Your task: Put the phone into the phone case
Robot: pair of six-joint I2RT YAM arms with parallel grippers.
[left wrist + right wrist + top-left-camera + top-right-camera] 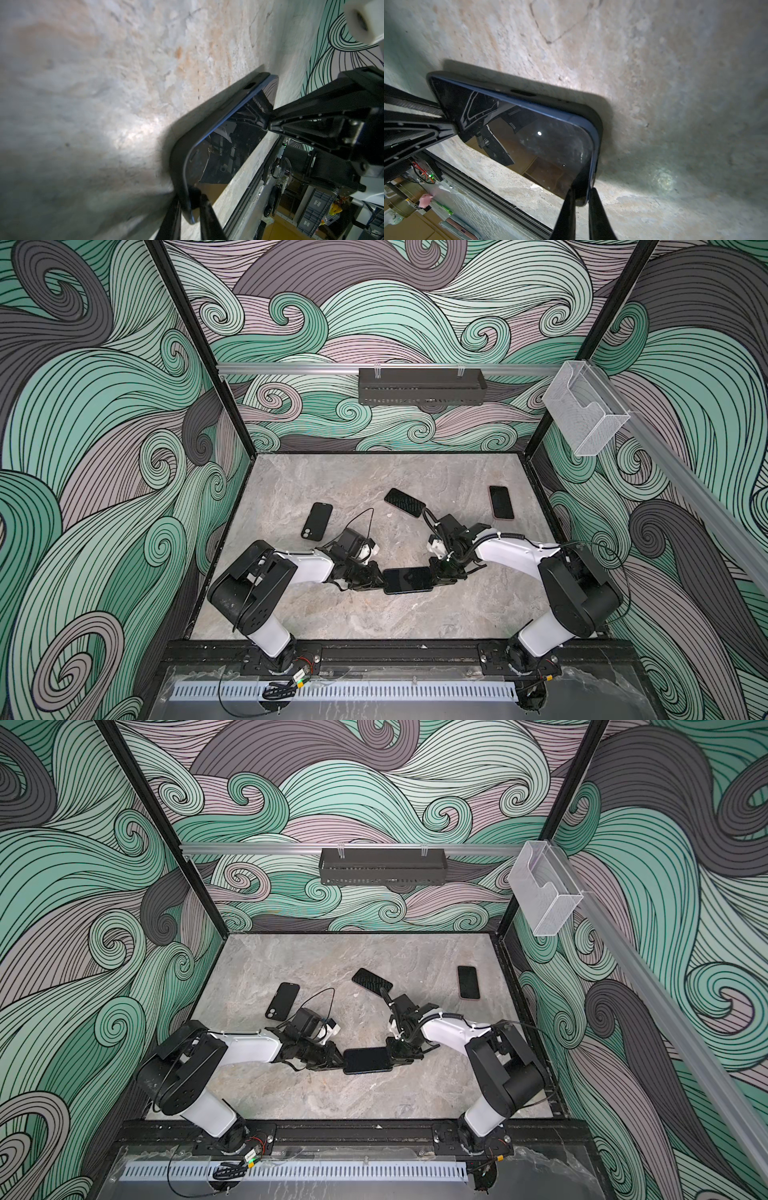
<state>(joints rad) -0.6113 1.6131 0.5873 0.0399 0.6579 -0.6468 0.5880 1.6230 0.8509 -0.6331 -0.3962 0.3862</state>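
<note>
Mid-table, left tool (381,580) and right tool (434,578) tight on phone (407,580); spare handset (501,502) behind.

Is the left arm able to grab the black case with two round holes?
Probably not yet: the left gripper is shut on the blue-edged phone, which the right gripper pinches too. The black case lies uncovered close beside that arm, so once it lets go, it likely reaches.
</note>
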